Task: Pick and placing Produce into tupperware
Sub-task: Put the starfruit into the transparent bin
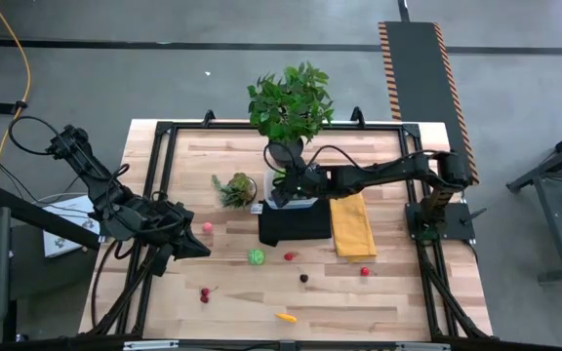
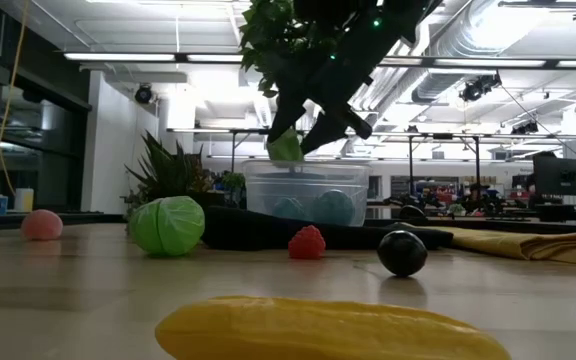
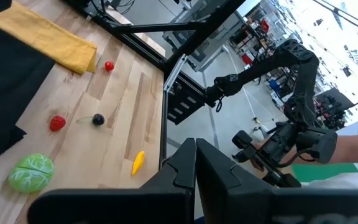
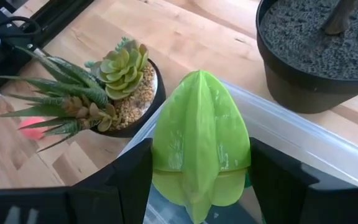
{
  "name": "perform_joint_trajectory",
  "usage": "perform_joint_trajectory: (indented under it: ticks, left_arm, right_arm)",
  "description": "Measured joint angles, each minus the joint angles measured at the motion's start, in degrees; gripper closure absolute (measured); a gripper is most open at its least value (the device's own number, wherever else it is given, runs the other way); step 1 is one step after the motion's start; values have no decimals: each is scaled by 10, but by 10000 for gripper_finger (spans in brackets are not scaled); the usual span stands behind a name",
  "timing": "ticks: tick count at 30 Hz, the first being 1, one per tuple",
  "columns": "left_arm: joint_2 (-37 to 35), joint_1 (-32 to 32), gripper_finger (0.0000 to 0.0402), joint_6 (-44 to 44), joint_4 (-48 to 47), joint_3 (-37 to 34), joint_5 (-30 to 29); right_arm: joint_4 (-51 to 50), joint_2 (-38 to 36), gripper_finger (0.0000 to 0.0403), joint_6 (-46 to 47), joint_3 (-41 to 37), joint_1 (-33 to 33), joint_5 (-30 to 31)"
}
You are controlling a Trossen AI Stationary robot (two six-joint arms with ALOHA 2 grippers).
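My right gripper (image 1: 283,191) reaches in from the table's right and is shut on a light green ribbed piece of produce (image 4: 201,140), just over the clear tupperware (image 2: 306,192). The box rests on a black cloth (image 1: 296,226), and two bluish-green balls (image 2: 333,207) lie in it. Loose produce lies on the wood: a green cabbage (image 1: 257,256), red berries (image 1: 289,256), a dark ball (image 1: 303,278), cherries (image 1: 204,292), a yellow piece (image 1: 286,316) and a pink piece (image 1: 206,227). My left gripper (image 3: 196,163) waits shut at the table's left. My right gripper pinches the light green piece between its two fingers, one finger (image 4: 132,177) on each of two opposite sides (image 4: 160,165). The fingers slant down from the table's right. The piece hangs clear, its lower end (image 2: 286,152) just above the tupperware's rim.
A small spiky plant in a round pot (image 1: 237,188) stands right beside the tupperware's left end. A big potted plant (image 1: 291,102) stands just behind it. A yellow cloth (image 1: 352,226) lies to the right of the black cloth. Bare wood shows near the front edge.
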Motion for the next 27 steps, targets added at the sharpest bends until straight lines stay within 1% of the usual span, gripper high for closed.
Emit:
perform_joint_trajectory:
  ticks: [9,18,27]
  left_arm:
    - [0,0,401,0,0,0,0]
    - [0,0,401,0,0,0,0]
    - [0,0,401,0,0,0,0]
  right_arm:
    - [-1,1,182,0,0,-4,0]
    - [-1,1,143,0,0,-4,0]
    - [-1,1,142,0,0,-4,0]
